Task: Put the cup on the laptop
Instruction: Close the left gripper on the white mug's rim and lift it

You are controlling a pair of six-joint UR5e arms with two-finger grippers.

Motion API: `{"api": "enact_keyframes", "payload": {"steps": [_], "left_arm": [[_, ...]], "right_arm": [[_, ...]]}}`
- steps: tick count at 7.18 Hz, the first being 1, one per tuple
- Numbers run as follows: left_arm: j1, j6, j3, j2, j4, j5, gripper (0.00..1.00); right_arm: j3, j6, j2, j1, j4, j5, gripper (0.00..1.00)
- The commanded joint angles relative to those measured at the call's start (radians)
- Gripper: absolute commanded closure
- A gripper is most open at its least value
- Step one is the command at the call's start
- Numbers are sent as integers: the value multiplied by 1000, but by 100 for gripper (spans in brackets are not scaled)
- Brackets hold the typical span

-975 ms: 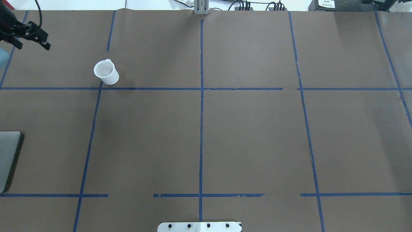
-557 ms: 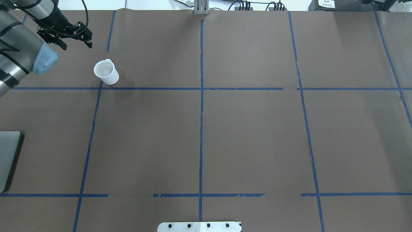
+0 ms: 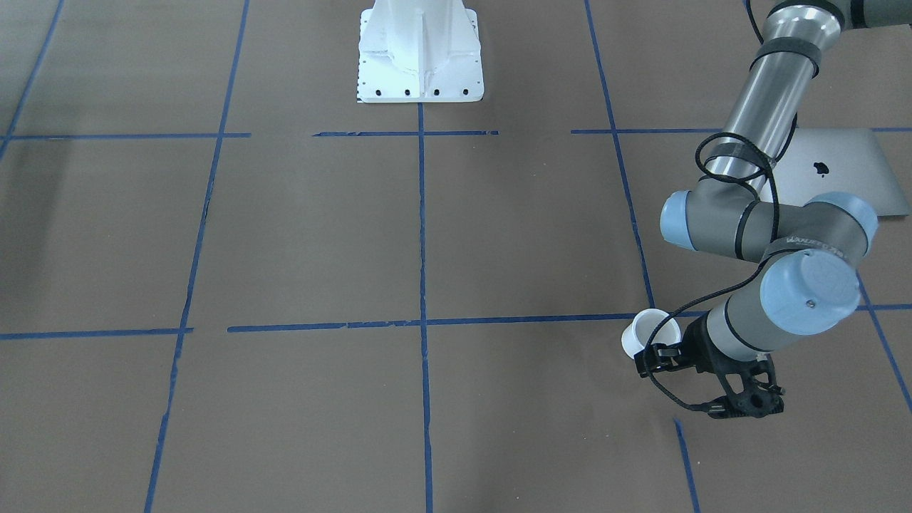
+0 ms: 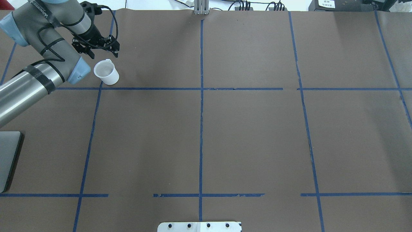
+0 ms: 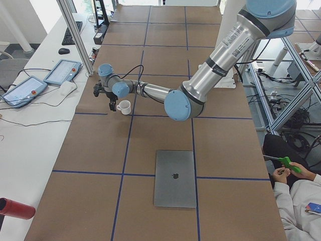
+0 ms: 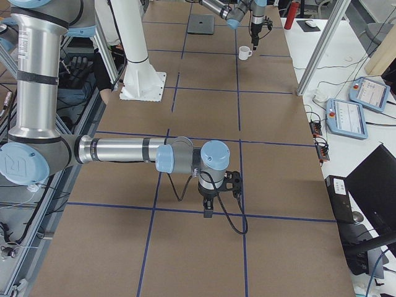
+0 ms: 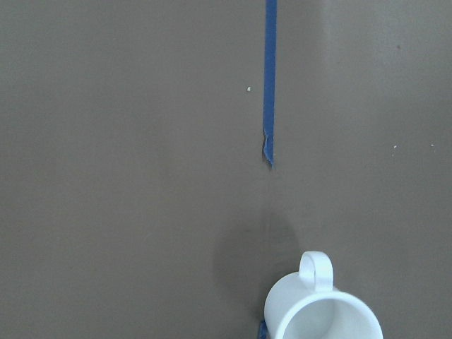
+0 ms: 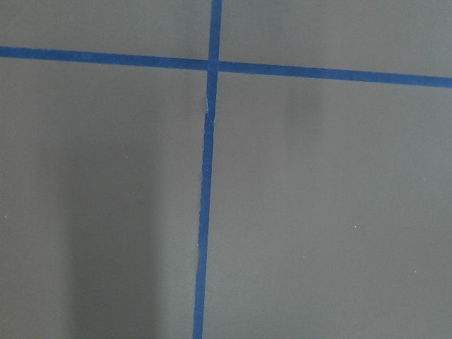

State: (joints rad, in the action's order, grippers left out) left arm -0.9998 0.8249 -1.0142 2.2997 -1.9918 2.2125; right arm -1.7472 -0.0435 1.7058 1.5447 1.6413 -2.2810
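The small white cup [image 4: 106,72] stands upright on the brown table at the far left, handle pointing away from the robot. It also shows in the front view [image 3: 650,331], the left side view [image 5: 124,106] and at the bottom of the left wrist view [image 7: 321,311]. My left gripper [image 4: 103,53] is open and empty, just beyond the cup and above the table, not touching it [image 3: 652,358]. The silver-grey laptop [image 3: 833,167] lies closed at the table's near-left edge [image 4: 8,154]. My right gripper [image 6: 210,207] shows only in the right side view; I cannot tell if it is open or shut.
Blue tape lines [image 4: 201,96] divide the brown table into squares. The white robot base [image 3: 419,57] stands at the middle of the near edge. Tablets [image 5: 62,73] and a red cylinder [image 5: 17,208] lie on the bench beside the table. An operator [image 5: 296,191] sits at the side.
My left arm has swung in from the far-left corner toward the right. Its open gripper has moved from well left of the cup to just beyond it. The cup has not moved.
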Motion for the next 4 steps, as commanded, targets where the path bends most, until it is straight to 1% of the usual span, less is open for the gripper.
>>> {"api": "enact_keyframes", "payload": {"steps": [1, 2, 3, 4], "left_arm": [[29, -7, 38, 0, -13, -2, 22], [30, -12, 43, 1, -13, 3, 45], [30, -12, 43, 1, -5, 7, 70], [29, -12, 42, 3, 2, 35, 100]], "right_arm": [[0, -1, 0, 0, 0, 0, 0], [0, 1, 0, 0, 0, 0, 0], [0, 1, 0, 0, 0, 0, 0], [0, 1, 0, 0, 0, 0, 0]]}}
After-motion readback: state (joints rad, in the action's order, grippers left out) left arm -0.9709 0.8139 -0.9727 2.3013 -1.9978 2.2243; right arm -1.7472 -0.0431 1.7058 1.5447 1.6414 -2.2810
